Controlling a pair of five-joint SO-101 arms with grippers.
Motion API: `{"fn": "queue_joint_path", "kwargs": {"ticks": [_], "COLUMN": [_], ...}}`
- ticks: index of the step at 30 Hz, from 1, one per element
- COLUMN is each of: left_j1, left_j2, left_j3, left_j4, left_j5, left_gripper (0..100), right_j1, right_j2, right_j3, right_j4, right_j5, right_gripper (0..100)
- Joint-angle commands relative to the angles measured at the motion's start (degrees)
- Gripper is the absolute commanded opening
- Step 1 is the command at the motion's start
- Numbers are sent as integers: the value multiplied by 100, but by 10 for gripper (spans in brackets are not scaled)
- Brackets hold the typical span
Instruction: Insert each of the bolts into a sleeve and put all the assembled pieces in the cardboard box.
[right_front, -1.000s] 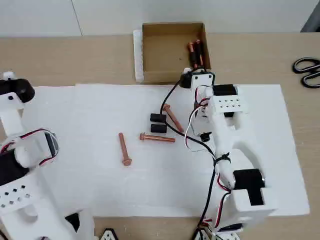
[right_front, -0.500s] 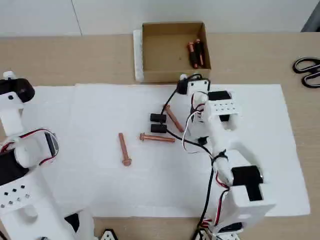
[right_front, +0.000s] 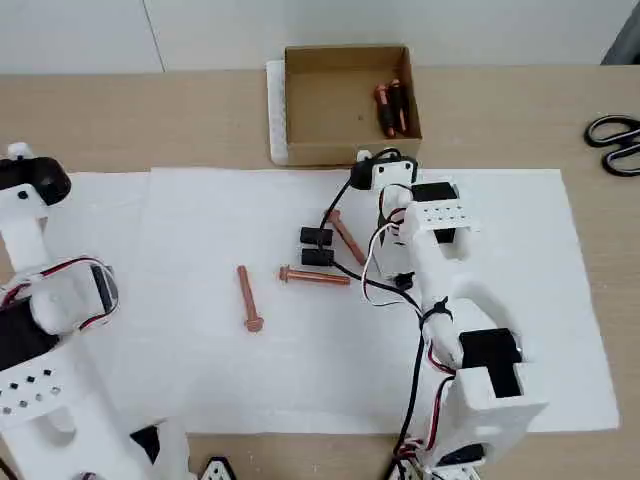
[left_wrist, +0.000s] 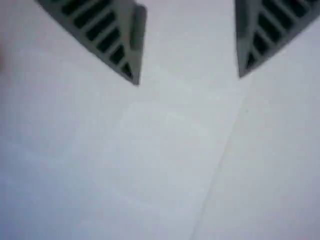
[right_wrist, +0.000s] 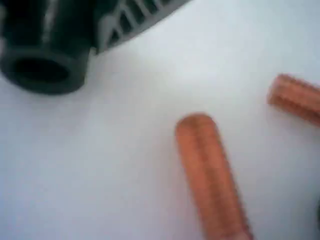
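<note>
Left gripper, jaws apart, over white sheet

Black-handled scissors at table's 3 o'clock: cropped by frame edge. White left arm at 8 o'clock: also cropped. Slanted copper bolt near sheet centre: partly crossed by black cable. Copper-and-black assembled pieces in brown cardboard box, 12 o'clock: too small to count. Right wrist view, all blurred: black cylindrical sleeve, near copper shank & far copper tip run off frame. Left gripper: blurred, finger bases cropped.
</note>
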Motion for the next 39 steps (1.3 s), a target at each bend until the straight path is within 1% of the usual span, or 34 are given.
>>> {"fn": "queue_joint_path", "kwargs": {"ticks": [1,4,17,19,23,28,30,32,39], "left_j1": [26,26,26,26,26,26,26,26,44], "left_j2": [-9,-9,-9,-9,-9,-9,-9,-9,70], "left_j3": [-31,-40,-40,-40,-40,-48,-57,-110,-576], "left_j4": [105,105,105,105,105,105,105,105,105], "left_j5": [35,35,35,35,35,35,35,26,18], "left_gripper": [119,119,119,119,119,119,119,121,123], "right_j1": [-259,-295,-295,-286,-251,-233,-180,-119,48], "right_j2": [198,198,207,207,207,145,127,-31,-1147], "right_j3": [18,18,18,18,18,0,-211,-651,-1846], "right_j4": [-180,-180,-180,-180,-207,-154,101,646,1868], "right_j5": [-88,-70,-62,-53,-44,-44,-44,-44,202], "right_gripper": [111,135,132,110,25,18,18,17,17]}}
